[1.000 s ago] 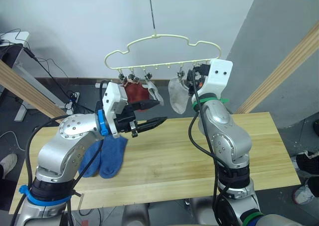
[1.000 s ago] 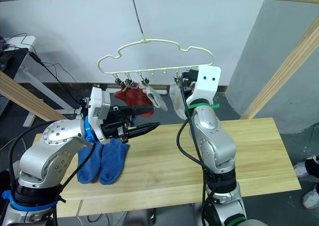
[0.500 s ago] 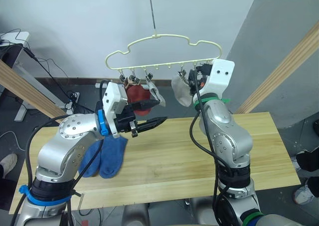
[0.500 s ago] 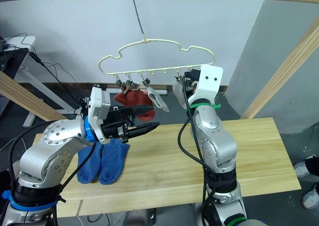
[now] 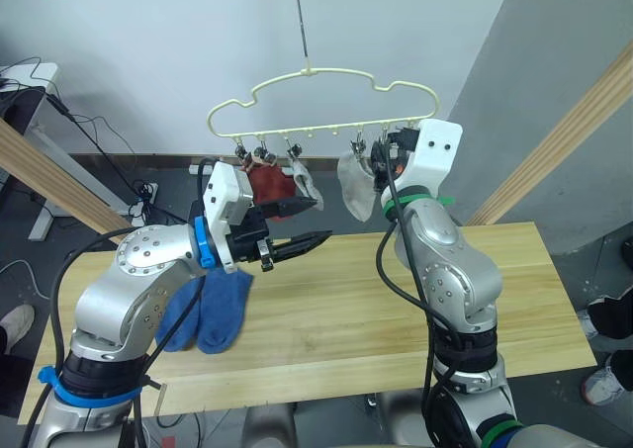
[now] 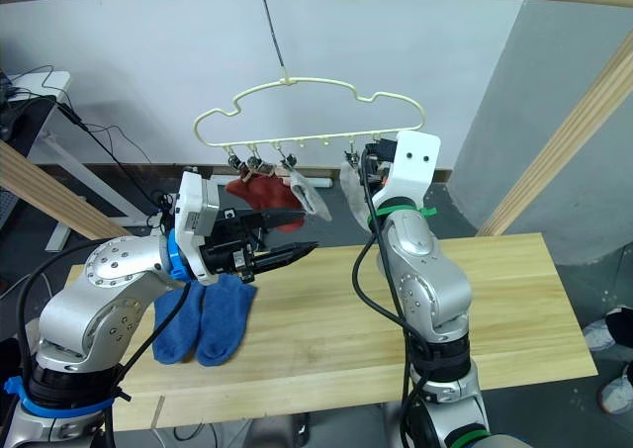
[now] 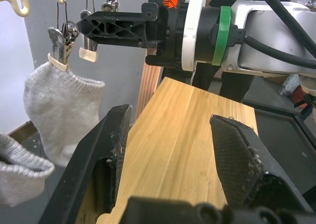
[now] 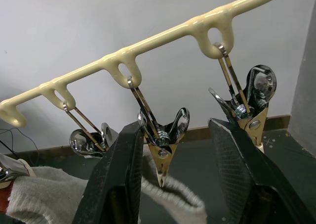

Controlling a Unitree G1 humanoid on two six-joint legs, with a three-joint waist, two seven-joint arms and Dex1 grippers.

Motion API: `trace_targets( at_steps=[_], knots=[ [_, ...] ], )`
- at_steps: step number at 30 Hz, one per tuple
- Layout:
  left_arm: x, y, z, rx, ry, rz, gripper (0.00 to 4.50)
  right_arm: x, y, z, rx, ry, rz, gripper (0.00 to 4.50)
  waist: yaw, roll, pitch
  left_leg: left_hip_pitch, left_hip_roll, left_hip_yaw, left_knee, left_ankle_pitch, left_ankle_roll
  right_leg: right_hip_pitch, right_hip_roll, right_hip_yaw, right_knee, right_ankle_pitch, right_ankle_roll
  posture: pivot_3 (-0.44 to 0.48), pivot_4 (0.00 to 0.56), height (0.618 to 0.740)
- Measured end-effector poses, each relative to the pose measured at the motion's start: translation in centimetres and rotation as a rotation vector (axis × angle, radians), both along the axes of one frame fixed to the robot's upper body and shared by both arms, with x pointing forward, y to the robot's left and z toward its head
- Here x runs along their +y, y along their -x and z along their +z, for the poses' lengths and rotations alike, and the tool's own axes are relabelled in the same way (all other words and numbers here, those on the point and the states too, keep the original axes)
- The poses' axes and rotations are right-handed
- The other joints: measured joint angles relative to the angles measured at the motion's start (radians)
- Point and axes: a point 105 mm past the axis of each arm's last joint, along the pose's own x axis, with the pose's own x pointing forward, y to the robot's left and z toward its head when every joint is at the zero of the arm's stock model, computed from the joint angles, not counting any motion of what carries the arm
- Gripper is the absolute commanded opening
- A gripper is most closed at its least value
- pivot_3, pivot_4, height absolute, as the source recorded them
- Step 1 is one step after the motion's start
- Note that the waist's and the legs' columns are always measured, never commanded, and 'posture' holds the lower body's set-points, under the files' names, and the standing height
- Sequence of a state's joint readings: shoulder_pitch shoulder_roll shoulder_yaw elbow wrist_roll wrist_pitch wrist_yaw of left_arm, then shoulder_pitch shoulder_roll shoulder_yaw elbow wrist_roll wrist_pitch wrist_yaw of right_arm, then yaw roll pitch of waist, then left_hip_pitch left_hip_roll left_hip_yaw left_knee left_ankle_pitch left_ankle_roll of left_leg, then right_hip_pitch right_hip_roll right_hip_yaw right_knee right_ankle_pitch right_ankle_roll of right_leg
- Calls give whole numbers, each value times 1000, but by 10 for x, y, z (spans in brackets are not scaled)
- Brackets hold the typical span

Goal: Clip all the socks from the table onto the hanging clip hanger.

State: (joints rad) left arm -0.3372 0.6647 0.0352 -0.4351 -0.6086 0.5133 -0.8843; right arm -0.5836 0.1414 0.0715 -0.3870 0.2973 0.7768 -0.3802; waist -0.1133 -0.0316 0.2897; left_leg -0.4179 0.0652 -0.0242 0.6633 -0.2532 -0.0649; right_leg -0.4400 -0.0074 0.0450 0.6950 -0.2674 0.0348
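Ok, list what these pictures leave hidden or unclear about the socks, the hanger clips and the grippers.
- Blue socks: upper parts covered by the left arm in the head views.
- Rust red socks: partly behind the left gripper; their clips are hard to tell apart.
- Clip hanger: its hook's top is cut off by the picture edge.
- Right gripper: straddles an empty clip; contact cannot be judged.

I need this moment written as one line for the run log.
left gripper: open, empty, above table | right gripper: open around empty clip on hanger | hung: red, grey socks | on table: blue socks
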Motion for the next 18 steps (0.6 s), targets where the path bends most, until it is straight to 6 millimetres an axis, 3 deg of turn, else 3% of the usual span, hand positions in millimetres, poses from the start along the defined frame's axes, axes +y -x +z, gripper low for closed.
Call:
trace_targets(
  at_steps=[18],
  knots=[
    [0, 0, 0, 0, 0, -1, 2802, -1, 0, 8, -6, -34, -15, 2101, 0, 0, 0, 0, 0, 0, 0, 0, 0, 0, 0, 0, 0, 0, 0, -179, 249, 740]
  ],
)
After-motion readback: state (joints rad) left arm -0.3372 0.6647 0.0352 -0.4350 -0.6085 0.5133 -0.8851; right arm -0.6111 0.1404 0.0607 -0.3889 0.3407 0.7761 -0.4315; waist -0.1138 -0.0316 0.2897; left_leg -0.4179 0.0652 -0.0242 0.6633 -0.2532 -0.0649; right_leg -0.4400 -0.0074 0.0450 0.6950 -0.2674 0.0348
